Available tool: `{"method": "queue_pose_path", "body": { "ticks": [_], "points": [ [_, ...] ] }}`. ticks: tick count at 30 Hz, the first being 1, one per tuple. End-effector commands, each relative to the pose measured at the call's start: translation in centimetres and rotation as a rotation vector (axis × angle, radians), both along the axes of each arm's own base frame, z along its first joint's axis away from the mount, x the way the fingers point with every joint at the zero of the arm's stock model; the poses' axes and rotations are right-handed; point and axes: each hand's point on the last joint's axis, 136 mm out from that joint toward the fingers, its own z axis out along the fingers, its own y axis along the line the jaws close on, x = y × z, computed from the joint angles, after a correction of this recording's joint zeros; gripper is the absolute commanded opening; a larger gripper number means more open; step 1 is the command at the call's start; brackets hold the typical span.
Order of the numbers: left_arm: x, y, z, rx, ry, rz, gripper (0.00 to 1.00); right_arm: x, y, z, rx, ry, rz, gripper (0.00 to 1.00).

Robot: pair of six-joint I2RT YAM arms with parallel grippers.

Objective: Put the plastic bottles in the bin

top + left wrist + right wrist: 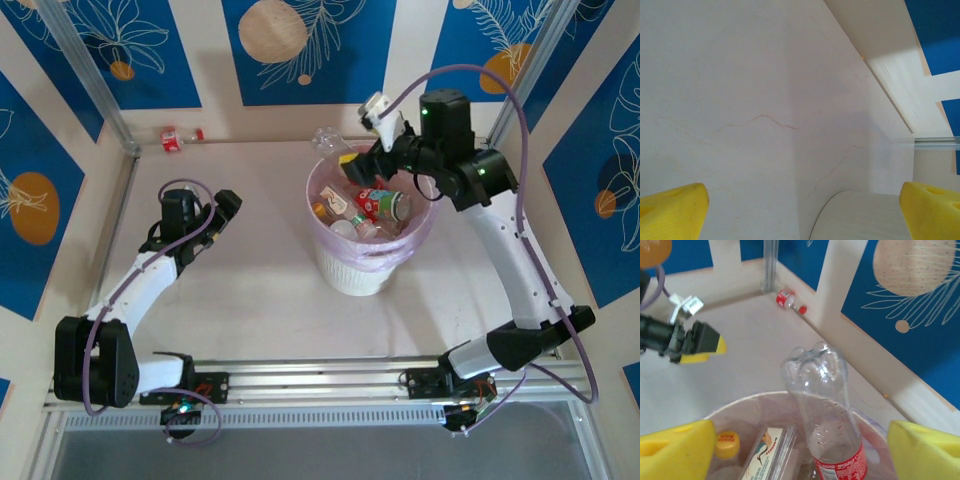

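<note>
A clear bottle [824,405] with a red label stands base up between my right gripper's [800,452] wide-apart yellow fingers [675,450], touching neither, its neck down inside the bin [752,401]. From above, its base [327,140] sticks out over the far-left rim of the white pink-lined bin [345,275], where my open right gripper [357,168] hovers. Several bottles [382,205] lie inside, one yellow-capped [727,442]. One red-labelled bottle [181,137] lies against the far wall [789,300]. My left gripper [226,206] hangs open over bare table [805,210].
Wooden walls with blue panels enclose the table [250,290] on three sides, with metal posts [95,80] in the far corners. A rail [320,380] runs along the near edge between the arm bases. My left gripper [699,344] shows left of the bin.
</note>
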Motion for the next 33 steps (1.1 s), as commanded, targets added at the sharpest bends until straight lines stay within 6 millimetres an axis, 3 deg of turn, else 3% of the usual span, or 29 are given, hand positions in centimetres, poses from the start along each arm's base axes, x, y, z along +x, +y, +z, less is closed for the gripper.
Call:
{"method": "queue_pose_path", "body": {
  "ticks": [1, 3, 8, 12, 16, 21, 33],
  "points": [
    [0.1, 0.1, 0.4, -0.009, -0.028, -0.007, 0.98, 1.2, 1.0, 0.7, 0.184, 0.184, -0.046, 0.78],
    [0.1, 0.1, 0.3, -0.01, -0.027, -0.008, 0.98, 3.1, 1.5, 0.2, 0.242, 0.258, -0.097, 0.73],
    [-0.3, 0.2, 0.2, -0.001, -0.027, -0.007, 0.98, 6.8, 2.9, -0.9, 0.344, 0.364, -0.163, 0.71],
    [-0.5, 0.5, 0.2, 0.024, -0.026, -0.006, 0.98, 8.5, 4.2, -1.1, 0.414, 0.396, -0.147, 0.65],
    [-0.6, 0.7, 0.4, 0.036, -0.031, -0.006, 0.98, 9.8, 5.5, -2.1, 0.417, 0.405, -0.109, 0.66],
    [-0.9, 1.0, 0.8, 0.059, -0.041, -0.009, 0.98, 8.3, 6.5, -4.6, 0.288, 0.429, -0.031, 0.65],
    [-0.9, 1.2, 0.7, 0.05, -0.042, -0.003, 0.99, 2.6, 6.2, -7.2, 0.097, 0.452, 0.131, 0.6]
  ]
}}
